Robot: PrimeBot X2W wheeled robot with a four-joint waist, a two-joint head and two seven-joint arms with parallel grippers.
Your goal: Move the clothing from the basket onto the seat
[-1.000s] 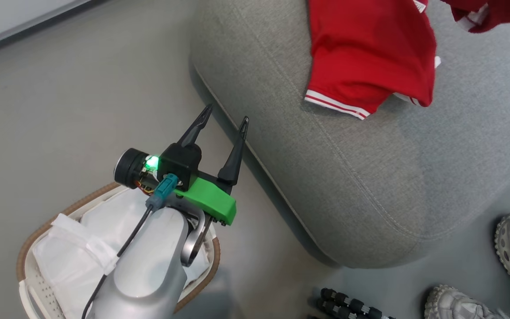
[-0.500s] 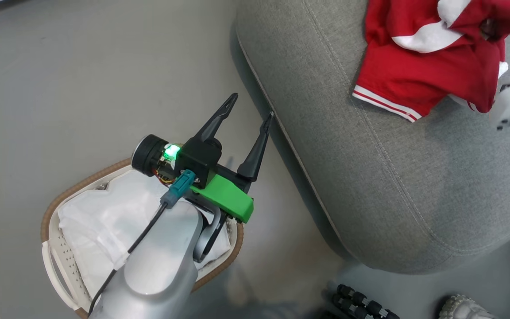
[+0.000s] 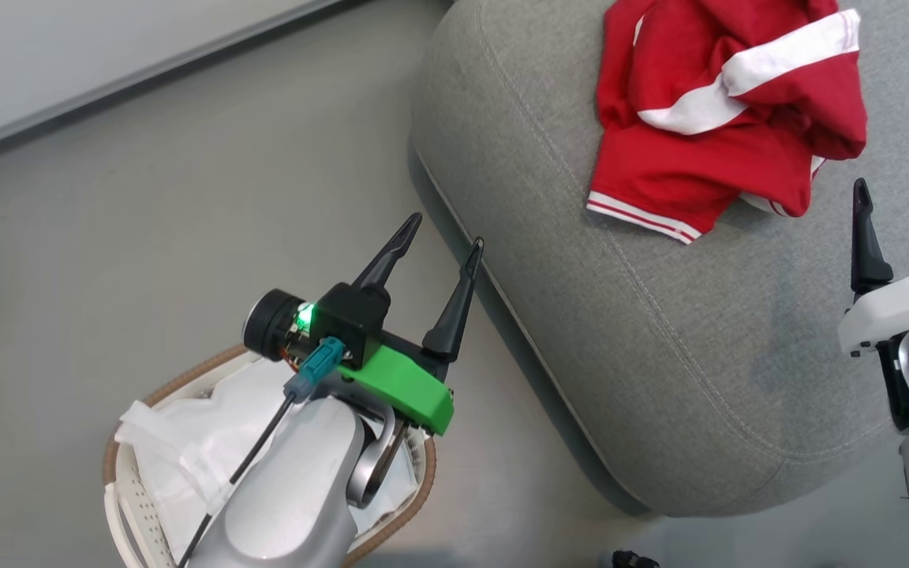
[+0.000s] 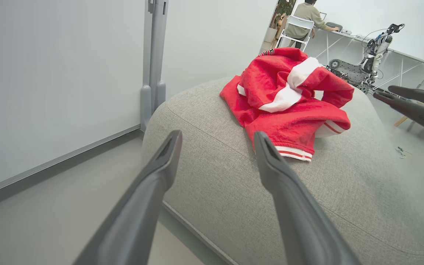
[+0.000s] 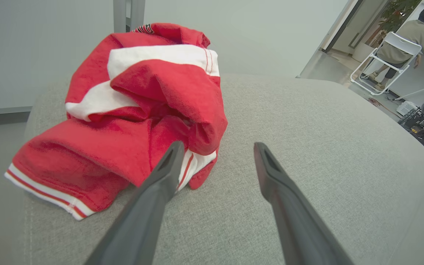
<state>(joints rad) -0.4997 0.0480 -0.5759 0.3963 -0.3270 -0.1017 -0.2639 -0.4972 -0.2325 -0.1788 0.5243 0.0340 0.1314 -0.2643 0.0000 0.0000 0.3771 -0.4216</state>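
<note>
The red clothing (image 3: 719,118) with white bands lies crumpled in a heap on the grey seat (image 3: 660,331); it also shows in the left wrist view (image 4: 289,99) and the right wrist view (image 5: 142,110). My right gripper (image 3: 896,189) stands open over the seat, just right of the heap, holding nothing. Over the floor beside the seat's edge, my left gripper (image 3: 443,233) is open and empty, above the basket (image 3: 147,394). The basket shows its white lining sheet (image 3: 186,450); my left arm hides part of it.
Grey floor (image 3: 147,237) stretches left of the seat, with a wall base along the far side. A person sits on a white chair (image 5: 385,55) at a desk in the background. Another robot and equipment (image 4: 359,66) stand beyond the seat.
The red garment the right gripper carried now lies on the heap on the seat. The right gripper has opened and is now lower down. The camera has shifted.
</note>
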